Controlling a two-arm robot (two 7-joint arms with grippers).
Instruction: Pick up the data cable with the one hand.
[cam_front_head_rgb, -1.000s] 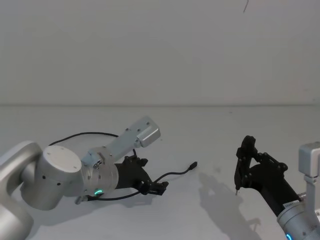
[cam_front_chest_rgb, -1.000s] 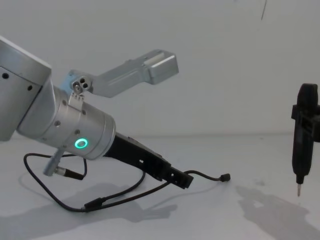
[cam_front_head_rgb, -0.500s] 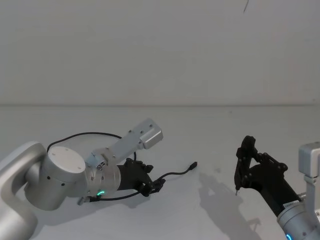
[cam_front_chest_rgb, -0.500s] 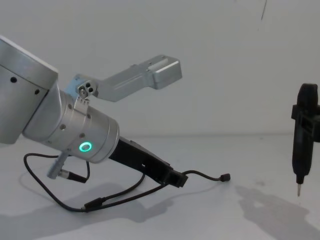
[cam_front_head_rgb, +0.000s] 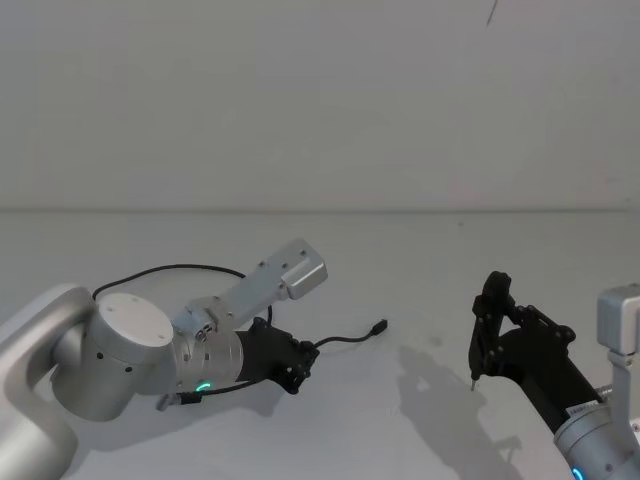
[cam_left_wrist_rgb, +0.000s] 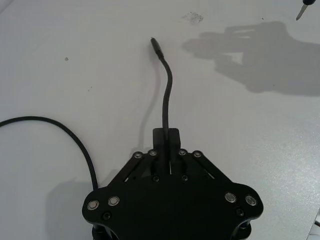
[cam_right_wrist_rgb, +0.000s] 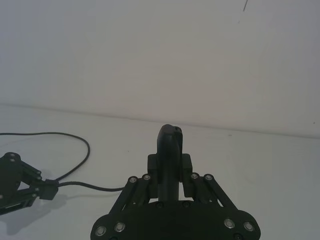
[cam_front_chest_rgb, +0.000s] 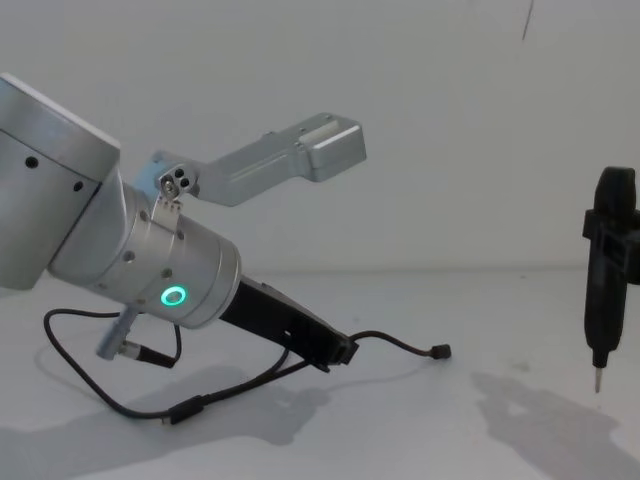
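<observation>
You've got bright, even, diffuse light over the white table (cam_front_head_rgb: 420, 300), with no glare. In the chest view, soft grey shadows (cam_front_chest_rgb: 230, 405) lie at seven o'clock of the left gripper (cam_front_chest_rgb: 343, 352) and of the pen tool (cam_front_chest_rgb: 608, 270). The green ring (cam_front_chest_rgb: 175, 296) glows brightly.

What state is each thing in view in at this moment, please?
data cable, gripped near one plug end, the rest trailing on the table.
left tool, shut on the data cable, low over the table.
right tool, shut on the black pen-shaped probe.
black pen-shaped probe, upright, metal tip pointing down.
</observation>
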